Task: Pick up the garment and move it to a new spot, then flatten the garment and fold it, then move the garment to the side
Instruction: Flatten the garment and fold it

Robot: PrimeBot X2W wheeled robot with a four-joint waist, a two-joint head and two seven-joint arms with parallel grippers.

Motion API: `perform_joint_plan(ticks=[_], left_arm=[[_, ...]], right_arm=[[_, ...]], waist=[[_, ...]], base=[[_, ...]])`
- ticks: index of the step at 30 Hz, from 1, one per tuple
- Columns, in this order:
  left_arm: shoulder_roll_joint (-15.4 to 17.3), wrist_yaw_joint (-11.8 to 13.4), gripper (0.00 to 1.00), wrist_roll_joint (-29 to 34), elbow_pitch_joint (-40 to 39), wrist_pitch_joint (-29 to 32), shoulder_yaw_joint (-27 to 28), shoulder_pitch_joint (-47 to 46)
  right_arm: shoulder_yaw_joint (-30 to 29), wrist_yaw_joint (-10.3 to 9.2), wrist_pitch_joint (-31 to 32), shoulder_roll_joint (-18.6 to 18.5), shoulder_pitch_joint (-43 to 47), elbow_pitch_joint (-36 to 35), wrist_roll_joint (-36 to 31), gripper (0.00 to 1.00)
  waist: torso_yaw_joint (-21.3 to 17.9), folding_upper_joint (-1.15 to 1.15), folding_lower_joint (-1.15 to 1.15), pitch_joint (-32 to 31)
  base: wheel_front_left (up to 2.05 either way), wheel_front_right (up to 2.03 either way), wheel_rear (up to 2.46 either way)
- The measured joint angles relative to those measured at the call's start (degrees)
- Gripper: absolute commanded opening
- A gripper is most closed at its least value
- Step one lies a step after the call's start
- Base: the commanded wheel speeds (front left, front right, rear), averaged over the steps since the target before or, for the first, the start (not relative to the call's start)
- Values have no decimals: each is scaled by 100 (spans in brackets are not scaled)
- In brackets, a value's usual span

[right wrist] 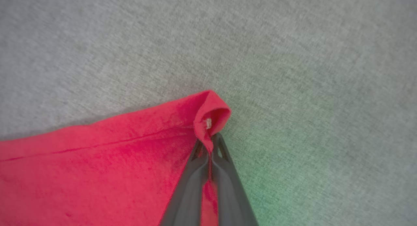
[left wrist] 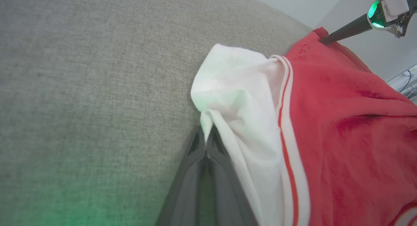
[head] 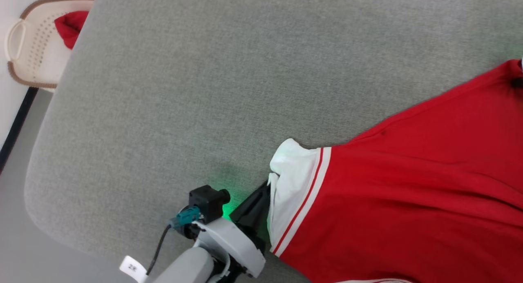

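Observation:
The garment, a red shirt with a white sleeve and red-white striped trim, lies stretched over the right half of the grey padded table. My left gripper is shut on the white sleeve's edge, its fingers closed together under the bunched cloth. In the right wrist view my right gripper is shut on a folded red corner of the garment. From the left wrist view, the right gripper's dark finger touches the far red corner.
A cream laundry basket with red cloth in it stands off the table's far left corner. The grey table surface stretches wide to the left and behind the garment. The table's rounded edge runs along the left.

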Motion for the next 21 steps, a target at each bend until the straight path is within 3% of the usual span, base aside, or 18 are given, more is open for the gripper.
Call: perform_joint_plan(ticks=[8,21], left_arm=[[560,19,0,-250,-40,76,-182,-142],[2069,21,0,-511,-973,1263,198,-1190]], right_arm=[[67,-1,-391,149,16,75,78,0],[266,-1,-1470,194,1,-363,366,0]], waist=[[-191,0,0,-277],[-579,0,0,-1011]], base=[[0,0,0],[0,0,0]])
